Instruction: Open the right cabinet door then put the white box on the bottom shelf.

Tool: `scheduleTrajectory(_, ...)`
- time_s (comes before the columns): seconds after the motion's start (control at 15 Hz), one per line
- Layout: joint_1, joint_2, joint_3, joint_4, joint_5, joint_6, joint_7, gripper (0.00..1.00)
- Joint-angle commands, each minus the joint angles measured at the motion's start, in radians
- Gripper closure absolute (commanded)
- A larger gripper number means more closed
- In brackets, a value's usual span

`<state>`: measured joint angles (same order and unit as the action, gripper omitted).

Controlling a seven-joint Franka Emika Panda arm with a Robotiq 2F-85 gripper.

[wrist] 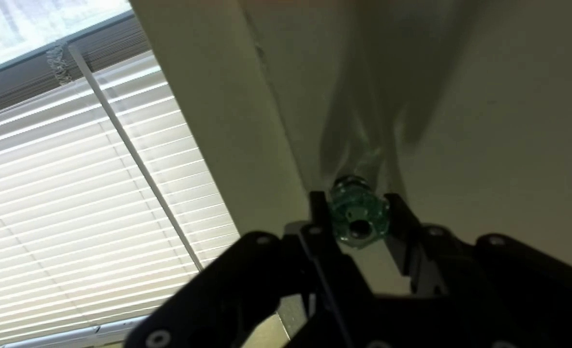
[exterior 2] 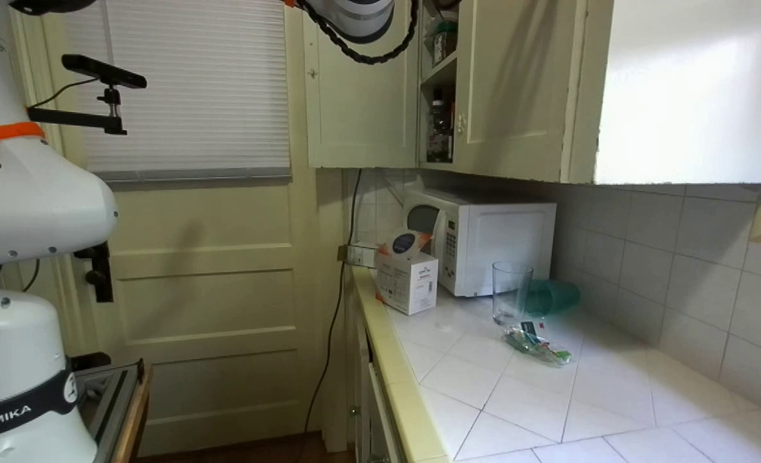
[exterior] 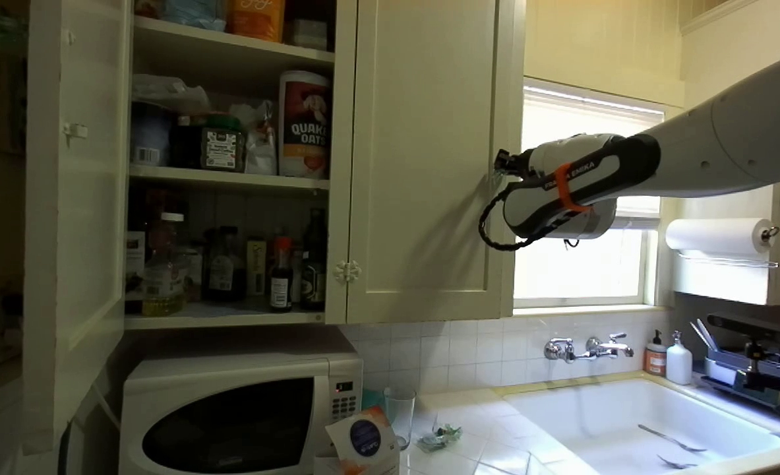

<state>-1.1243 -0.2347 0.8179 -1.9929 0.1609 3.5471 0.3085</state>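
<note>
The right cabinet door (exterior: 422,165) is closed flush against its frame; its cream panel also shows in an exterior view (exterior 2: 515,83). Its green glass knob (wrist: 360,215) sits between both fingers of my gripper (wrist: 356,203), which touch it on either side. An exterior view has the gripper (exterior: 500,163) at the door's edge nearest the window. On the counter, beside the microwave's front, stands the white box (exterior 2: 412,283), its printed flap sticking up; only its upper part (exterior: 363,442) shows in the other picture. The bottom shelf shows through the open left door.
The left cabinet door (exterior: 80,198) hangs open, exposing crowded shelves (exterior: 231,178). Below the cabinet stands a microwave (exterior: 244,409). A clear glass (exterior 2: 511,292), a teal cup (exterior 2: 550,297) and a plastic bag (exterior 2: 538,347) rest on the counter. The sink (exterior: 633,422) lies under the window.
</note>
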Motion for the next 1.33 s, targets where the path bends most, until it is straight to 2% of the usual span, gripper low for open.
scheduleTrajectory(0.0,0.241,-0.091,-0.184,-0.129,-0.107,0.03,0.133,0.92)
scheduleTrajectory(0.27,0.496,-0.229,-0.45,-0.299,-0.24,0.039,0.252,0.92)
scheduleTrajectory(0.33,0.559,-0.264,-0.507,-0.337,-0.296,0.035,0.293,0.42)
scheduleTrajectory(0.4,0.623,-0.305,-0.562,-0.376,-0.339,0.033,0.329,0.42)
scheduleTrajectory(0.6,0.819,-0.441,-0.705,-0.48,-0.448,0.005,0.415,0.21)
scheduleTrajectory(0.8,1.016,-0.562,-0.803,-0.54,-0.503,-0.051,0.43,0.01)
scheduleTrajectory(1.0,1.221,-0.673,-0.868,-0.562,-0.527,-0.167,0.423,0.0)
scheduleTrajectory(1.2,1.437,-0.792,-0.898,-0.561,-0.54,-0.38,0.378,0.0)
scheduleTrajectory(1.27,1.506,-0.823,-0.874,-0.57,-0.377,-0.442,0.21,0.0)
